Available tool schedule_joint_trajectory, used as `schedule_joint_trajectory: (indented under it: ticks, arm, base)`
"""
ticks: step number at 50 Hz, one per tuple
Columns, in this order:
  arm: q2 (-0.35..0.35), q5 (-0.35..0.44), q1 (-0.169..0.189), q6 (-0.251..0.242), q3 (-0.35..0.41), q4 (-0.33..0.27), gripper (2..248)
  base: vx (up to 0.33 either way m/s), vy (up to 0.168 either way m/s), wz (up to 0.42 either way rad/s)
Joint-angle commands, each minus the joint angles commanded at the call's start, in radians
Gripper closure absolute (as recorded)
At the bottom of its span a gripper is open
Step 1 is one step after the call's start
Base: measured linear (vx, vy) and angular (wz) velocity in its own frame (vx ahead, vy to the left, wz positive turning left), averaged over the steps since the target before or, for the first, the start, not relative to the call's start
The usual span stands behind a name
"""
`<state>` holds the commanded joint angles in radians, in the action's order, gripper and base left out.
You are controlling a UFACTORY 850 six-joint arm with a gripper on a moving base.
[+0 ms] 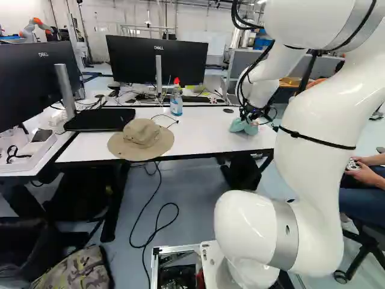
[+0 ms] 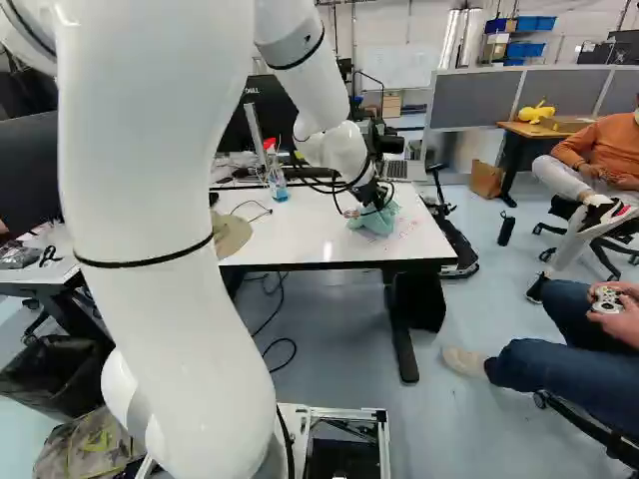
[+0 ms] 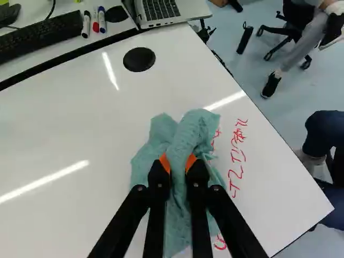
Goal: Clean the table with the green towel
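Light green cloth towel is seen crumpled on the white rectangular bench, toward the right end of its top in the right base view. A bunched fold of it is grasped by the black two-fingered claw; in the wrist view the fold is pinched between the orange pads of the claw, with loose cloth spread around and ahead. Red handwritten marks are left on the bench along one side of the towel, a few right at its edge; whether any are covered by it can't be told. Black round disc is set in the bench top, ahead of the claw. Beyond the seam, a black keyboard, three capped markers and a silver laptop are placed on the next white surface. In the left base view, a clear spray bottle with blue liquid and red nozzle is stood near the bench's far edge; the tan brimmed fabric hat is laid at its front edge, beside a flat black closed laptop.
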<state>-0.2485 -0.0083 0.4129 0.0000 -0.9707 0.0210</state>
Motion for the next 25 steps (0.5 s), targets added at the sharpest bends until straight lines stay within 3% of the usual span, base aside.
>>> schedule_joint_trajectory:
  ticks: [12,25]
  arm:
    - [-0.067,0.006,0.022,0.000,-0.056,0.000,203]
    - [-0.113,0.036,0.020,0.000,-0.084,0.000,203]
  base:
    - [0.000,0.000,0.000]
    - [0.000,0.000,0.000]
